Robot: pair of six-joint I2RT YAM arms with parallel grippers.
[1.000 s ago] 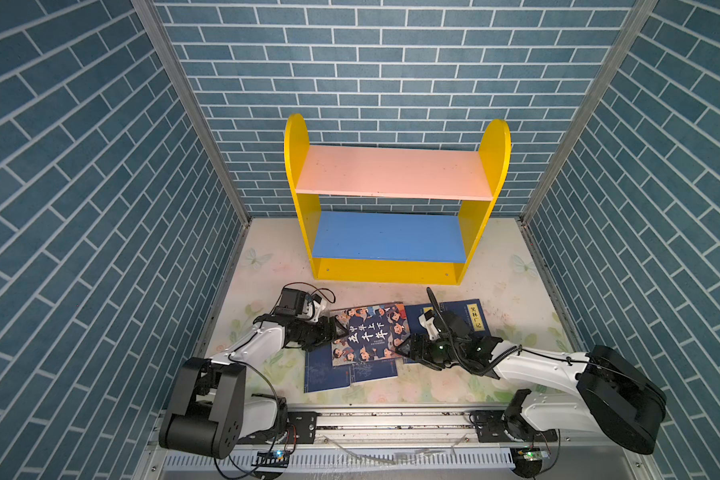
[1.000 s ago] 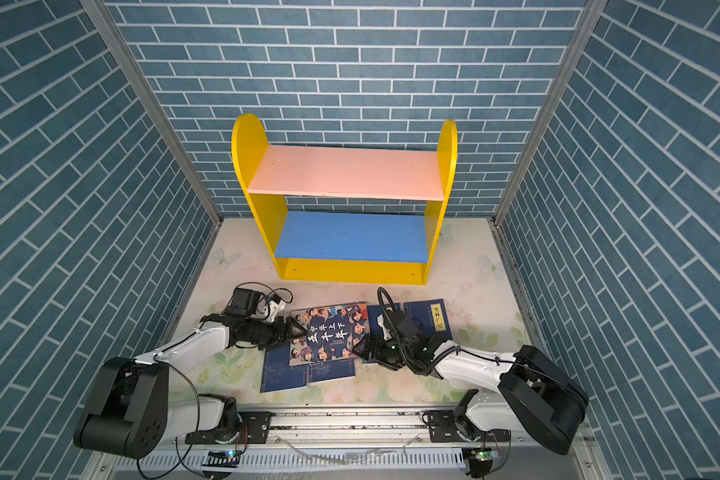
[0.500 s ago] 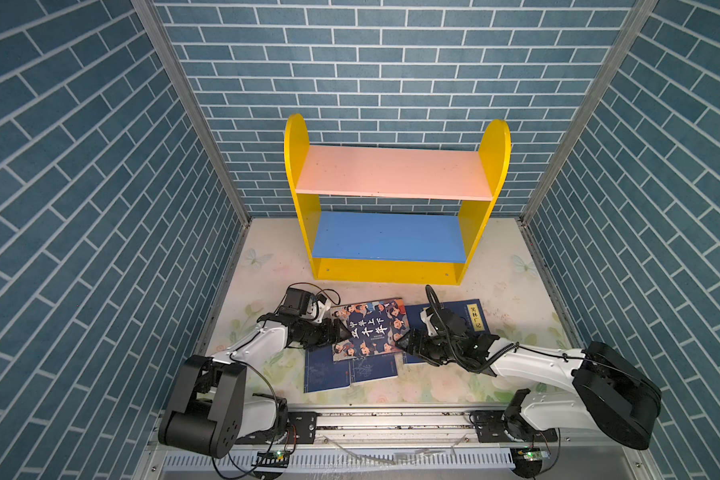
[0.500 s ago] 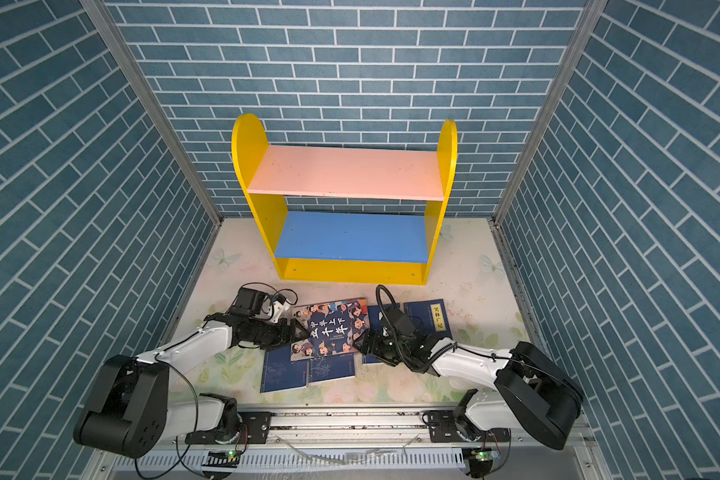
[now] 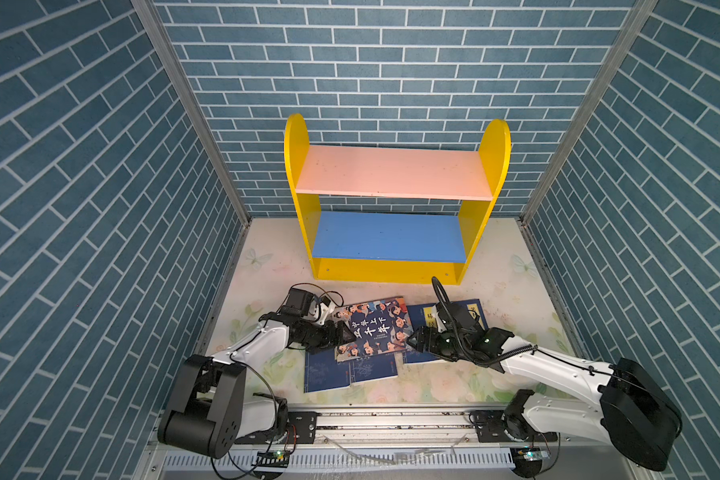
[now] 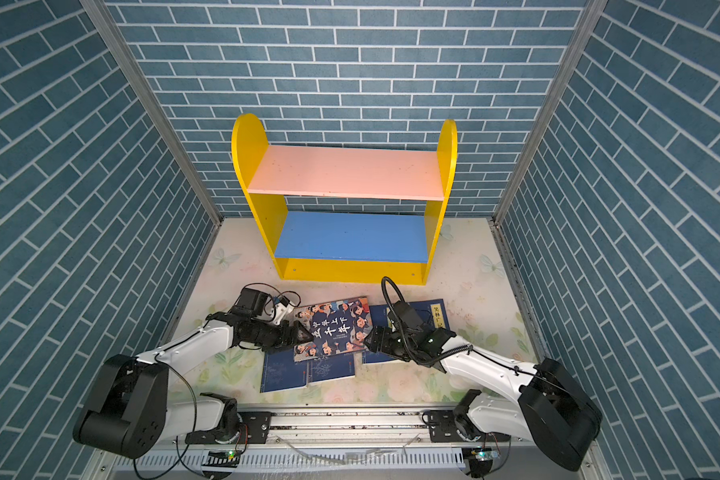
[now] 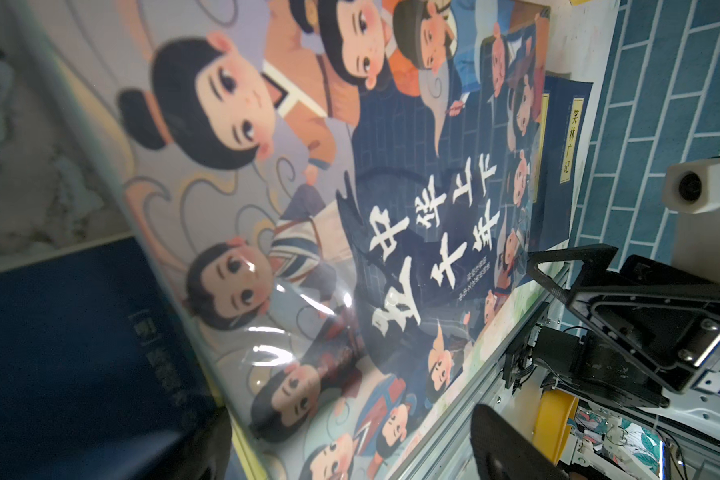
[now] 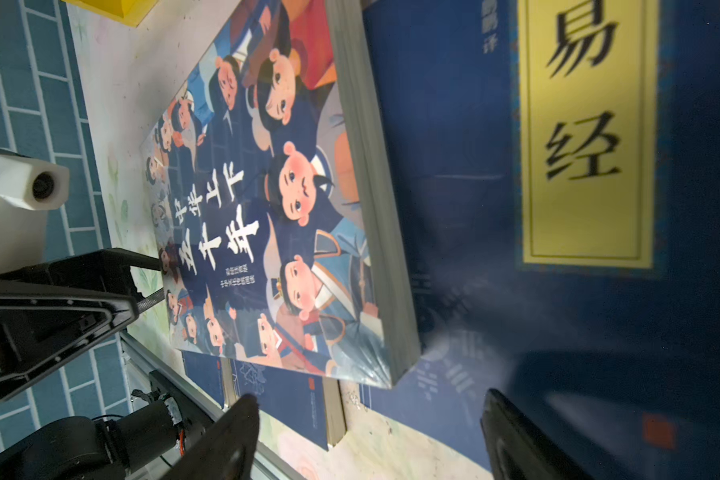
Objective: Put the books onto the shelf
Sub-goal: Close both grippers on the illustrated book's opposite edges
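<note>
Since a second ago the left jaws have stayed at the left edge of the cartoon book [image 5: 373, 328]; they and the right jaws stand wide, gripping nothing. Only the right wrist view shows its thick page edge lying on a navy book [image 8: 454, 187]. A narrow strip of desk [image 5: 504, 282] parts the books from the shelf [image 5: 391, 172].

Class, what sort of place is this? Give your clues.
Probably a staged robot test cell: brick-print wall panels in metal framing, two robot arms on a base rail, a small shelf on a floral mat.
</note>
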